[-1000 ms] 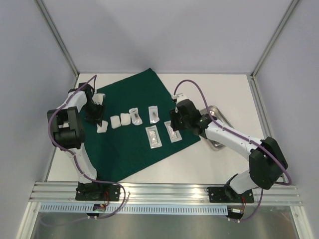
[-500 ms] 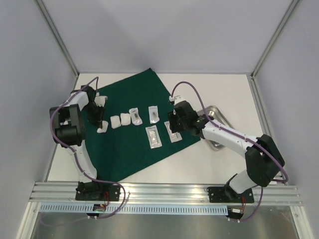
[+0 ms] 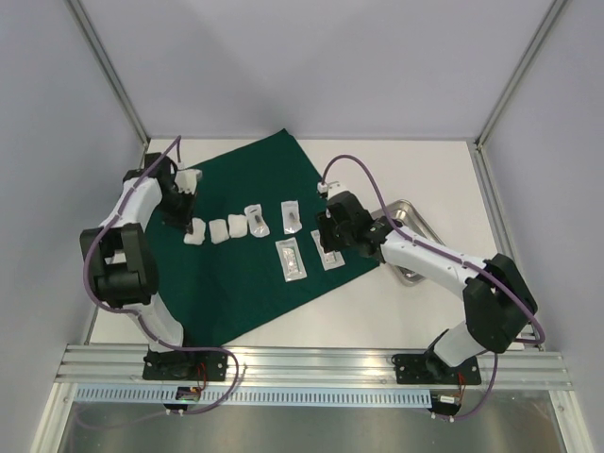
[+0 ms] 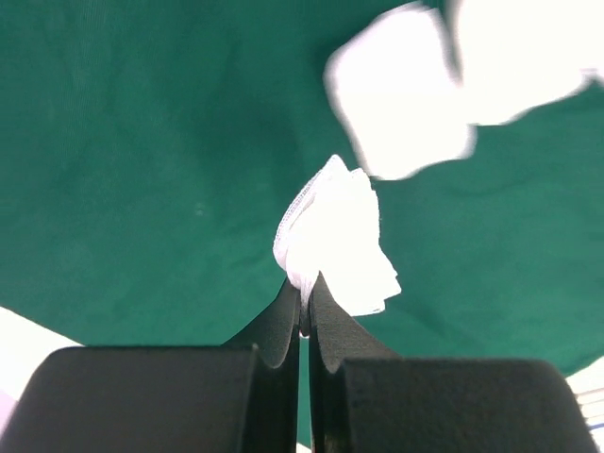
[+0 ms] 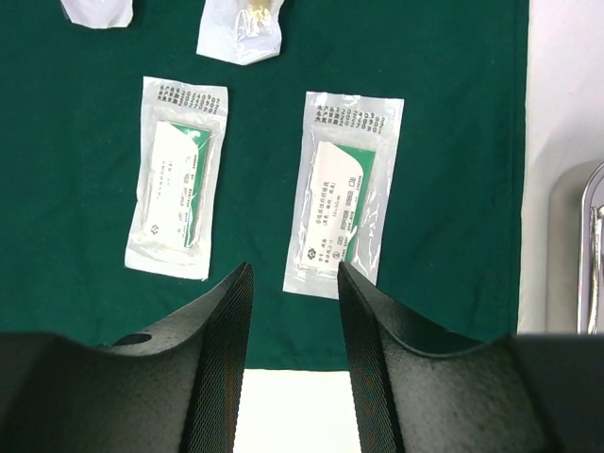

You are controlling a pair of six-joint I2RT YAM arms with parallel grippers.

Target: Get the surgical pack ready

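Observation:
The dark green cloth [image 3: 247,283] lies flat on the table. On it, three white gauze pieces form a row, and my left gripper [image 4: 304,288] is shut on the leftmost gauze [image 4: 335,236], which bunches up from its fingertips. In the top view that gauze [image 3: 195,230] is at the row's left end. My right gripper [image 5: 294,283] hangs open above the cloth's near right edge, just short of a clear pouch [image 5: 344,208], with nothing between its fingers. A second pouch [image 5: 177,203] lies to its left. The steel tray [image 3: 412,226] sits right of the cloth.
The other two gauze pieces [image 3: 218,231] [image 3: 237,225] and two smaller pouches [image 3: 256,219] [image 3: 292,216] lie on the cloth. Bare white table [image 3: 415,311] surrounds the cloth. Grey walls and metal frame posts [image 3: 113,80] enclose the space.
My left gripper has shut on the leftmost gauze and drawn it slightly towards the far side. My right arm has barely moved, its jaws unchanged.

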